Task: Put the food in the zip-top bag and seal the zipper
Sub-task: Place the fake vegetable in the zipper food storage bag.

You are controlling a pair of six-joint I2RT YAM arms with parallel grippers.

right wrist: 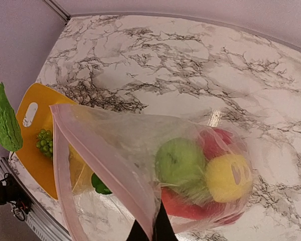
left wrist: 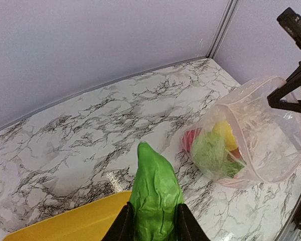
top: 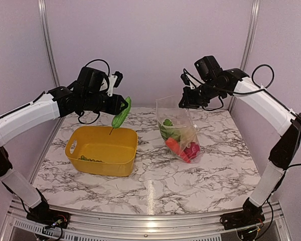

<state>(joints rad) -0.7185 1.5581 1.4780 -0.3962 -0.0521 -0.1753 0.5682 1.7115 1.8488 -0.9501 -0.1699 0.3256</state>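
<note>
I'm watching the marble table [top: 155, 173], with the yellow basket [top: 103, 165] sitting on it. Right of the basket, the zip-top bag [top: 173, 108] is standing open, mouth up. My right gripper [top: 186, 103] is pinching the bag's rim at the zipper [right wrist: 98, 161], on the side away from the basket. My left gripper [top: 121, 106] is hovering above the basket's far edge, clamping a long green vegetable. The green pear [right wrist: 179, 161], lemon [right wrist: 228, 176] and carrot [top: 173, 145] are lying inside the bag, and green grapes [top: 90, 159] are sitting in the basket.
</note>
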